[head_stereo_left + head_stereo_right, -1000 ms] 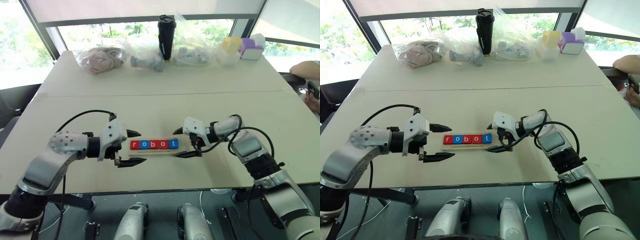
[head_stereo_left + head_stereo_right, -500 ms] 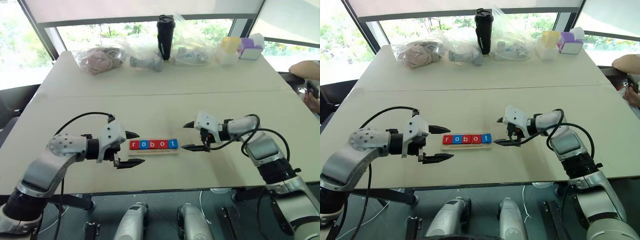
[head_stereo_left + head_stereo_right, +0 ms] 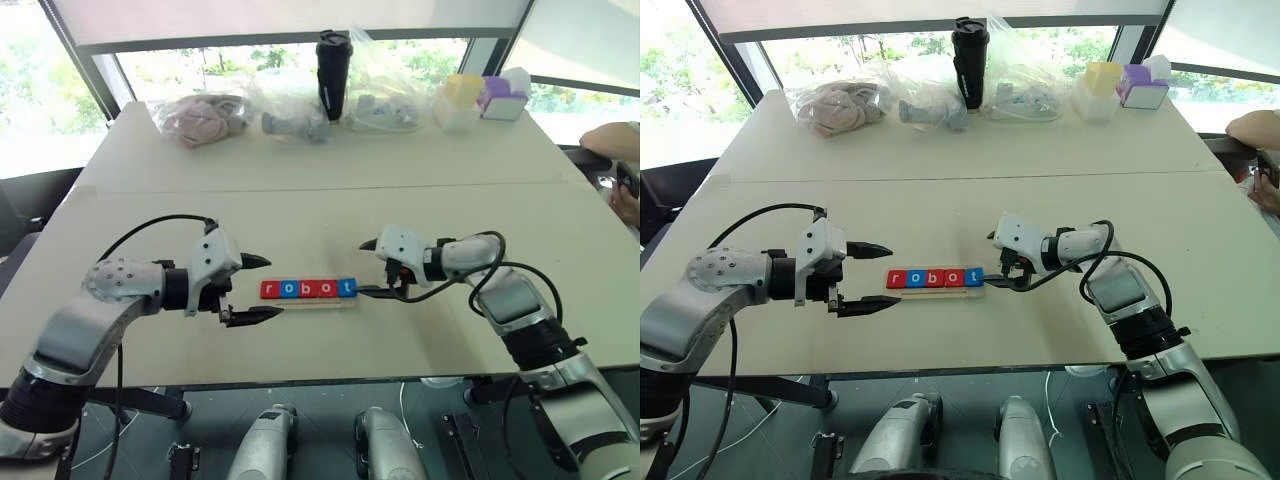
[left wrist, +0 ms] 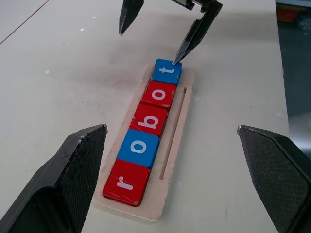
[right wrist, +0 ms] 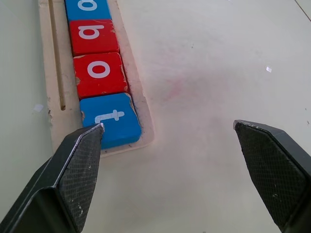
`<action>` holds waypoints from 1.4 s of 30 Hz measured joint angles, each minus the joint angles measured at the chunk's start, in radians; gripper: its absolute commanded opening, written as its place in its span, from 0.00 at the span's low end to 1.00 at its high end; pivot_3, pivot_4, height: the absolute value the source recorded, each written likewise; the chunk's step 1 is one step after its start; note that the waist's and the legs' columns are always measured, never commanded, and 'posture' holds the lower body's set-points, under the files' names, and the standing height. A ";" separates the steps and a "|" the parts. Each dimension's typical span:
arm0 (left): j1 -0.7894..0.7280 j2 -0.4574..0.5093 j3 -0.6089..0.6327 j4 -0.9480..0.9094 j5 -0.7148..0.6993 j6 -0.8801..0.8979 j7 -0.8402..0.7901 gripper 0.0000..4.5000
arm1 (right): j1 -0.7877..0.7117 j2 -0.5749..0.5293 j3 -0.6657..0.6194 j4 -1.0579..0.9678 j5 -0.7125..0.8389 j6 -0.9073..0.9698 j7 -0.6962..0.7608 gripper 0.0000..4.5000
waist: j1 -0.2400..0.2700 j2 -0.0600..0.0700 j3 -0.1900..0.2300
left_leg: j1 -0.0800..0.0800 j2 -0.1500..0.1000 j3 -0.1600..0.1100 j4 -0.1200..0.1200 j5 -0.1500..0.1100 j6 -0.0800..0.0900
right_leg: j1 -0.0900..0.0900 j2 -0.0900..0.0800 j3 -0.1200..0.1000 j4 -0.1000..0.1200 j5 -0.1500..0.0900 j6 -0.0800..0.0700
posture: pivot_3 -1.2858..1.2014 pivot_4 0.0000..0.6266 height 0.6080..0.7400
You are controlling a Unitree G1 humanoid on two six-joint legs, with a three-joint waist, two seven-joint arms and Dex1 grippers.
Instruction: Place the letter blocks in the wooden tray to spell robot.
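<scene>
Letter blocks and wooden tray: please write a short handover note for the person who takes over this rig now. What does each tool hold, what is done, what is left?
Left tool: open, holds nothing, beside the tray's r end.
Right tool: open, holds nothing; one fingertip is at the edge of the t block, contact unclear.
Wooden tray: flat on the table, between both tools.
Letter blocks: all five lie in the tray in one row, reading r, o, b, o, t.
Done: the word is spelled.
Left: probably only to move both arms away without pushing the tray.
</scene>
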 measured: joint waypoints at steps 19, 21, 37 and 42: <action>0.000 -0.002 0.000 -0.002 -0.002 0.001 0.017 1.00 | 0.004 -0.007 -0.043 0.032 0.015 0.001 -0.013 0.98 | -0.001 0.000 0.000 | 0.000 0.000 0.000 0.000 0.000 0.000 | 0.000 0.000 0.000 0.000 0.000 0.000 | 0.52 0.24 1.00; 0.000 -0.002 0.000 -0.002 -0.003 0.001 0.017 1.00 | 0.006 -0.002 -0.040 0.038 0.008 -0.001 -0.015 0.98 | 0.000 0.000 0.000 | 0.000 0.000 0.000 0.000 0.000 0.000 | 0.000 0.000 0.000 0.000 0.000 0.000 | 0.52 0.24 1.00; 0.004 -0.002 0.002 -0.003 -0.009 0.015 0.025 1.00 | 0.012 0.022 -0.013 0.058 0.002 -0.025 -0.021 0.98 | 0.000 0.000 0.000 | 0.000 0.000 0.000 0.000 0.000 0.000 | 0.000 0.000 0.000 0.000 0.000 0.000 | 0.52 0.24 1.00; 0.046 0.004 0.057 -0.007 -0.022 0.027 0.041 1.00 | 0.015 -0.032 -0.056 0.047 0.009 -0.018 -0.023 0.98 | 0.000 0.000 0.000 | 0.000 0.000 0.000 0.000 0.000 0.000 | 0.000 0.000 0.000 0.000 0.000 0.000 | 0.52 0.24 1.00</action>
